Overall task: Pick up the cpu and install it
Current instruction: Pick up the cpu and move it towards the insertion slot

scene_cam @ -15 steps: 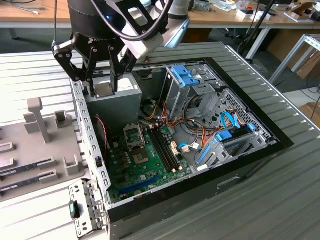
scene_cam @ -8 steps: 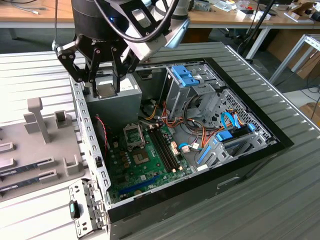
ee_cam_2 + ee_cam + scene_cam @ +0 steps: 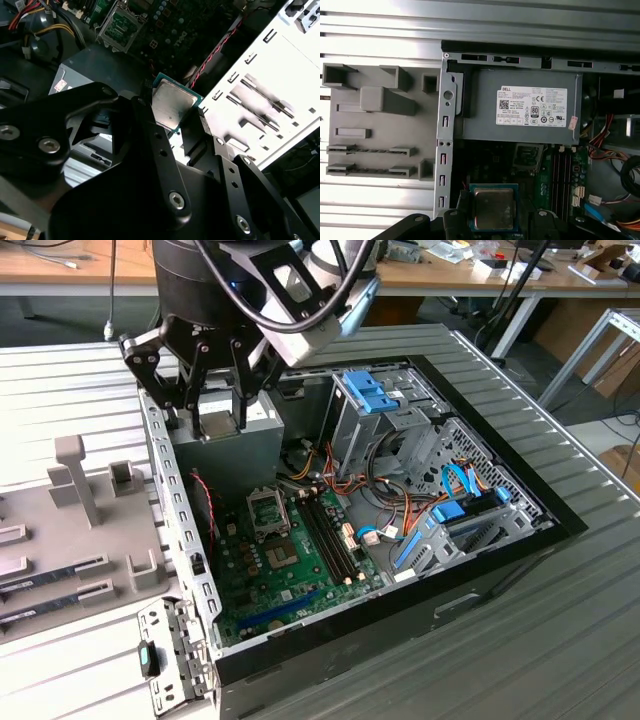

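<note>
Hand (image 3: 219, 418) clamped on the cpu (image 3: 218, 426), a finger (image 3: 454, 222) on each of two opposite edges; the silver top with green rim shows in both wrist views. Cpu held in the air over the open computer case (image 3: 420, 590), close by the grey power-supply box (image 3: 480, 115) at the case wall on the exterior view's left. Green motherboard (image 3: 300, 580) lies lower in the case, its socket (image 3: 268, 512) apart from the cpu; grey parts tray (image 3: 60, 540) on the bench (image 3: 560, 640) beside the case.
</note>
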Motion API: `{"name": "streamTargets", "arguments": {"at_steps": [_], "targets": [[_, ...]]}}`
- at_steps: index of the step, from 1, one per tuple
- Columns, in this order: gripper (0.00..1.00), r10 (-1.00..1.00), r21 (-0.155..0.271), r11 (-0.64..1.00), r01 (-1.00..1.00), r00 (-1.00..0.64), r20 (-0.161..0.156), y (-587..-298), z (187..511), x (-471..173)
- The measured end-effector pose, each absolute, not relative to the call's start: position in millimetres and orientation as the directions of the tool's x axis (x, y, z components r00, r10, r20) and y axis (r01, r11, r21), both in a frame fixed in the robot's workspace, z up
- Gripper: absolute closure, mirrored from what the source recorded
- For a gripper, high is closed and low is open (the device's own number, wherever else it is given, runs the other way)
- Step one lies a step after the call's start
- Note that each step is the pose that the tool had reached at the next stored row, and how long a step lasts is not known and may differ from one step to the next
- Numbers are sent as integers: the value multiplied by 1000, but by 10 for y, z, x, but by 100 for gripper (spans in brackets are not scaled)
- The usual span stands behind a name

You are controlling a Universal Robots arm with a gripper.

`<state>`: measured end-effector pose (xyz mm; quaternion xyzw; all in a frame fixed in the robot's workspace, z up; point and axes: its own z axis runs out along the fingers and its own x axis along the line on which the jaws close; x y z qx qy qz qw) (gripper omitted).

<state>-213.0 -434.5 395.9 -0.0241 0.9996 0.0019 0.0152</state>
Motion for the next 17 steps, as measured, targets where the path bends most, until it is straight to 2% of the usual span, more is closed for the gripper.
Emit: {"name": "streamTargets", "arguments": {"at_steps": [17], "targets": [[53,-48,2,999,-48,-998,-30,-4411,3908,-2048]]}}
